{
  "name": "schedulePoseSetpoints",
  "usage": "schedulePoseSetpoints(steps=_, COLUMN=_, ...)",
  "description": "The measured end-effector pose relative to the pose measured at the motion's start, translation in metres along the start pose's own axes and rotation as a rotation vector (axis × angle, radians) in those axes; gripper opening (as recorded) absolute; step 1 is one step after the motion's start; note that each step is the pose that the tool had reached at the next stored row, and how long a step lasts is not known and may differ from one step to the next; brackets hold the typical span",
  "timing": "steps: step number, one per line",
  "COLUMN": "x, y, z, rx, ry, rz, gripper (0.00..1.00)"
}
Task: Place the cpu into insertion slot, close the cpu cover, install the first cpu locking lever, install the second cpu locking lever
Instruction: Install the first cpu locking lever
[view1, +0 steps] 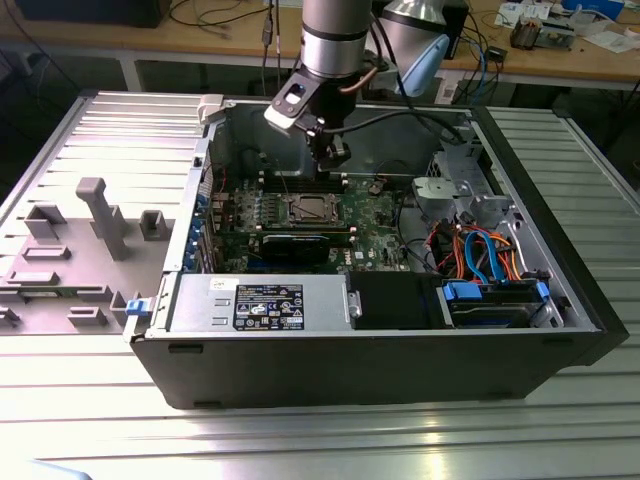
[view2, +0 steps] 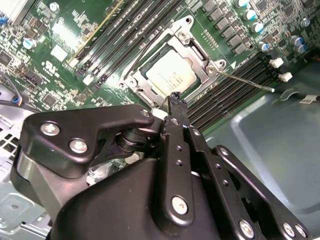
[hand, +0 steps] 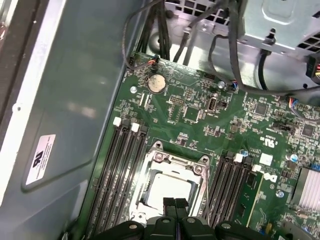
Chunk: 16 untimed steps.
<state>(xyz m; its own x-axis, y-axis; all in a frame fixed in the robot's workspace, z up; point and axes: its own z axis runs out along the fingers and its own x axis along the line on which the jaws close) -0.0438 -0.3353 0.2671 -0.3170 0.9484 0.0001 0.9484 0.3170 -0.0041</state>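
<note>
The cpu (view2: 170, 75) (hand: 167, 190) lies silver side up in the insertion slot (view1: 310, 208) on the green motherboard. The cpu cover (view2: 201, 54) (hand: 172, 161) lies flat around it as a silvery frame. One thin wire lever (view2: 247, 81) sticks out from a corner of the socket across the memory slots. Another wire lever (view2: 142, 52) arcs along the opposite side. My gripper (view1: 330, 156) (hand: 175, 202) hangs just above the socket's edge. It is shut, fingertips (view2: 175, 97) together with nothing between them.
Black memory slots (hand: 117, 170) flank the socket on both sides. A memory module stands in front of it. The power supply (view1: 260, 300), bundled cables (view1: 480, 250) and a drive cage fill the case's near and right parts. A grey fixture (view1: 100, 215) stands outside.
</note>
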Motion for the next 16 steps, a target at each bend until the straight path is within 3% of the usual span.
schedulePoseSetpoints(steps=7, x=0.0000, y=0.0000, z=0.0000, rx=-0.0001, ry=-0.0003, rz=-0.085, gripper=0.11)
schedulePoseSetpoints(steps=10, x=0.0001, y=0.0000, z=0.0000, rx=0.0000, ry=-0.0007, rz=-0.179, gripper=0.11)
schedulePoseSetpoints(steps=14, x=0.0001, y=0.0000, z=0.0000, rx=0.0000, ry=-0.0009, rz=-0.223, gripper=0.11)
schedulePoseSetpoints(steps=16, x=0.0002, y=0.0001, z=0.0000, rx=0.0000, ry=-0.0011, rz=-0.266, gripper=0.11)
